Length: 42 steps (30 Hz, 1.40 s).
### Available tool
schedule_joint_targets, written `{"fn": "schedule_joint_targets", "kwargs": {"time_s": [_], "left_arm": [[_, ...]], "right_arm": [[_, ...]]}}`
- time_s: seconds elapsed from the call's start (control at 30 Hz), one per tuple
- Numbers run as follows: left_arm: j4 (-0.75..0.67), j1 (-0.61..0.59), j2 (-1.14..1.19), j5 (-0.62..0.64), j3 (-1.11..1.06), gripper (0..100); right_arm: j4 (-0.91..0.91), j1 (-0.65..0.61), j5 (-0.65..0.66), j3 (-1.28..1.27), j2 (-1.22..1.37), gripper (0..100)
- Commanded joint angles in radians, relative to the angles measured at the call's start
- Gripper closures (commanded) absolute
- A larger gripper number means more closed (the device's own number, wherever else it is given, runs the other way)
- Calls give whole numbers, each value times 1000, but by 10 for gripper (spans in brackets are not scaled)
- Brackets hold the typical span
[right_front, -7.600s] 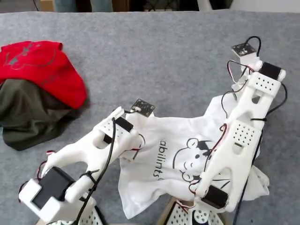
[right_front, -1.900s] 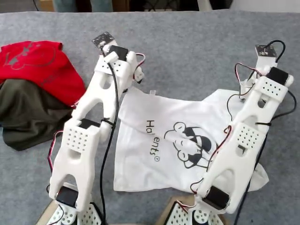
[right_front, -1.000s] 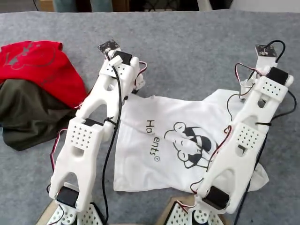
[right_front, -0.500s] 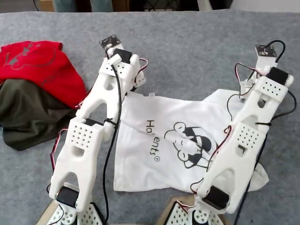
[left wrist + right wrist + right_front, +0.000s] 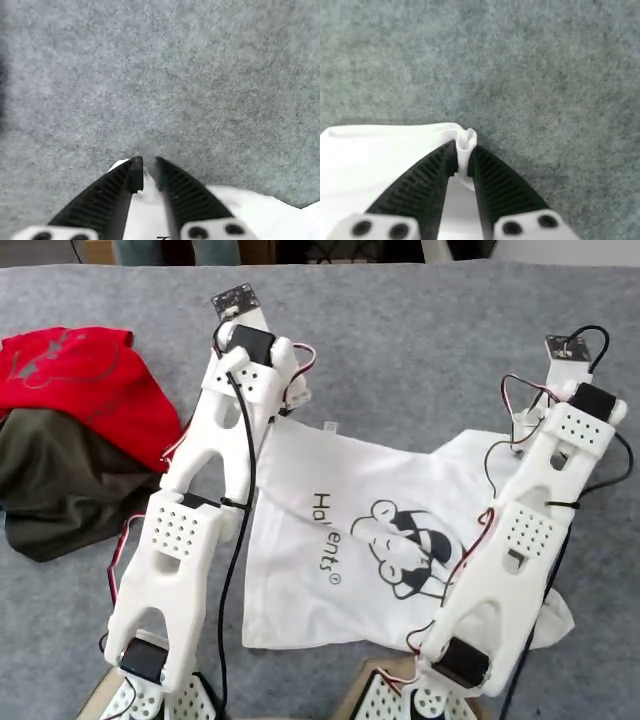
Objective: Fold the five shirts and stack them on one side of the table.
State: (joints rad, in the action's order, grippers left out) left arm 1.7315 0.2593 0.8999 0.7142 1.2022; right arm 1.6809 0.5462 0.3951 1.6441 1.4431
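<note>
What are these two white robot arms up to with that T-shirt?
They are handling a white shirt that lies spread, print side up, on the grey table. The left claw is opening above one far corner, and the right claw is shut on the cloth farther along that edge. It does not look folded yet. A red shirt and a dark shirt lie heaped aside.

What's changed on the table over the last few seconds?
The left gripper, shut on a corner of the white shirt, carried it from near the arm bases toward the table's far side, spreading the crumpled shirt flat. The right gripper shifted slightly outward, still pinching its corner. The red shirt and dark shirt stayed put.
</note>
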Motion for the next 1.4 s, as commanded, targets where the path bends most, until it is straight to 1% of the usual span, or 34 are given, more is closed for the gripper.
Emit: {"fn": "schedule_joint_targets", "kwargs": {"time_s": [0.0,0.07,0.23,0.43,0.53,0.6,0.77,1.17,1.27,1.37], "left_arm": [[5,-1,-12,-18,12,777],[5,-1,-18,-21,16,755],[6,1,-23,-35,64,773],[-5,4,-2,-222,68,800],[-54,-4,55,-347,48,827],[-89,-21,95,-397,48,848],[-120,-41,133,-410,48,885],[-124,-21,141,-404,48,879],[-124,-19,140,-399,48,849],[-126,-27,146,-342,38,800]], "right_arm": [[-28,49,-2,19,-4,985],[-28,49,-2,19,-4,985],[-28,49,-2,19,-4,985],[-28,49,-2,19,-4,985],[-28,49,-2,19,-4,985],[-28,49,-2,19,-4,985],[-28,49,-2,19,-4,985],[-28,49,-2,19,-4,985],[-28,49,-2,19,-4,985],[-28,49,-2,19,-4,985]]}}
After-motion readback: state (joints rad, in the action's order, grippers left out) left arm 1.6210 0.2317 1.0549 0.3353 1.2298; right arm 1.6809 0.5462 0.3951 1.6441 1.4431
